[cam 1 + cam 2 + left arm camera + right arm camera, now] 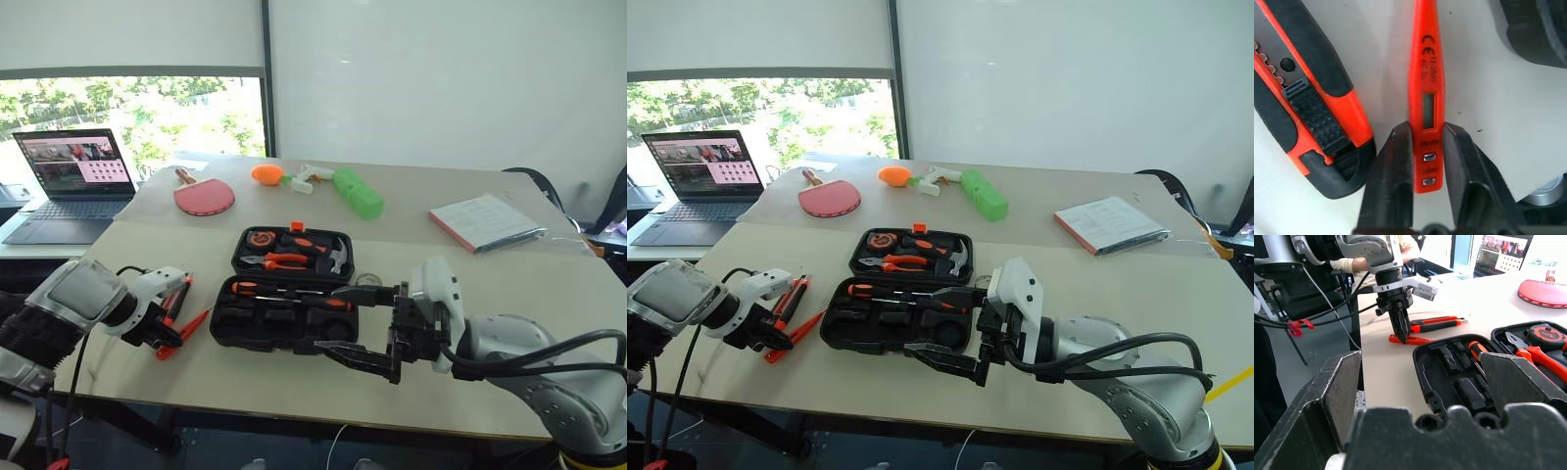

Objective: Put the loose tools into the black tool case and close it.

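Two hands, left hand (1422,147) pinching slim orange-red tool (1423,88)

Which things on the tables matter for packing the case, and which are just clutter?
Job:
black tool case, open
slim orange-red tool, between the left gripper fingers
utility knife, lying beside it

Clutter:
laptop
red paddle
green block
booklet

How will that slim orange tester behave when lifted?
The slim orange tester looks rigid and probably light. The left gripper pinches it near one end, so it may pivot or droop. Its smooth plastic sides could slip.
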Controlling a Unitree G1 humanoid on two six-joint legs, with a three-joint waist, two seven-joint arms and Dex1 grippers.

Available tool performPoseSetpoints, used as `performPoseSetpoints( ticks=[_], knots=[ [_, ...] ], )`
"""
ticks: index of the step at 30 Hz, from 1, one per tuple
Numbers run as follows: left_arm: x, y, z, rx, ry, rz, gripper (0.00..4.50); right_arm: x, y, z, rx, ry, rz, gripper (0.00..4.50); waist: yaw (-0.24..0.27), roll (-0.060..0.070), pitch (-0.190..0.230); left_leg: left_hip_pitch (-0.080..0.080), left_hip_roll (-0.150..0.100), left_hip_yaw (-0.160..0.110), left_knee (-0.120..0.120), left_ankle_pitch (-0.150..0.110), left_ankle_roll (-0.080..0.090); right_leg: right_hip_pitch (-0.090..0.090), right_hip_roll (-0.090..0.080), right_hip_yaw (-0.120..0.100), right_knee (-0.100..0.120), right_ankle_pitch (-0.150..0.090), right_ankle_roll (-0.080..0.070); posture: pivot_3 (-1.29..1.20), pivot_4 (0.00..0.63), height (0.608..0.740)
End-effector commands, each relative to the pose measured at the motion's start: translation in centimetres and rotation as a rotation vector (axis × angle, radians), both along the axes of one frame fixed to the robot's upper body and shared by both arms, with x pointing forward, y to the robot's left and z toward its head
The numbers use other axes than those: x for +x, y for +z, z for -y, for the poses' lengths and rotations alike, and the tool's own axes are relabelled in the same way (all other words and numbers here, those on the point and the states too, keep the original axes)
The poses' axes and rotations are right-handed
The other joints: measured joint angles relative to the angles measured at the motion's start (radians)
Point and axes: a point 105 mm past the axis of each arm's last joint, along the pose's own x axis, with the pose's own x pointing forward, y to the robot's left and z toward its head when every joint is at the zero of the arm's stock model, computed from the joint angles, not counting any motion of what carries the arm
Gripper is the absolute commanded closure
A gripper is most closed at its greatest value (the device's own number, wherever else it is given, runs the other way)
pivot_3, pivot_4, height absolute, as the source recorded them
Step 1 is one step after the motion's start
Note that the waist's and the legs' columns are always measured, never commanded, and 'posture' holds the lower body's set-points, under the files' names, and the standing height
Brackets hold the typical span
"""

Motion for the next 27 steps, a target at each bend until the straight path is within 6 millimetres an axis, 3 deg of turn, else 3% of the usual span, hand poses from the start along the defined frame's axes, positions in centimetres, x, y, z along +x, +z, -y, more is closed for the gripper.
performPoseSetpoints(
  ticks=[1,13,20,23,27],
  knots=[
    [0.1,-0.8,0.2,0.009,-0.019,-0.019,4.09,-0.5,0.9,0.1,0.016,0.005,0.052,0.0,0.001,0.0,0.0,0.0,0.0,0.0,0.0,0.0,0.0,0.0,0.0,0.0,0.0,0.0,0.0,0.0,0.15,0.738],
    [1.1,0.7,-1.4,0.046,-0.075,0.062,4.09,-0.7,1.0,0.5,-0.005,0.025,0.055,0.0,0.002,0.0,0.0,0.0,0.0,0.0,0.0,0.0,0.0,-0.001,0.0,0.0,0.0,0.0,0.0,0.0,0.15,0.738],
    [2.4,4.1,-4.9,0.129,-0.106,0.18,4.09,-0.7,1.0,0.7,-0.015,0.026,0.047,0.0,-0.004,-0.002,0.001,-0.004,0.001,0.0,0.0,0.0,0.0,-0.004,0.001,0.0,-0.001,0.0,-0.001,0.0,0.15,0.738],
    [4.1,6.5,-4.0,0.107,-0.23,0.308,4.09,-0.7,1.0,0.8,-0.019,0.028,0.045,0.0,-0.002,-0.002,0.001,-0.007,0.001,0.0,0.0,0.0,0.0,-0.005,0.001,-0.001,-0.003,0.0,-0.001,0.0,0.15,0.738],
    [5.3,10.0,0.7,-0.006,-0.5,0.408,4.09,-0.5,1.0,0.9,-0.027,0.034,0.044,0.0,0.012,-0.004,0.002,-0.01,0.001,-0.001,0.0,0.0,0.0,-0.005,0.0,-0.004,-0.006,0.001,0.001,0.0,0.15,0.738]
  ],
)
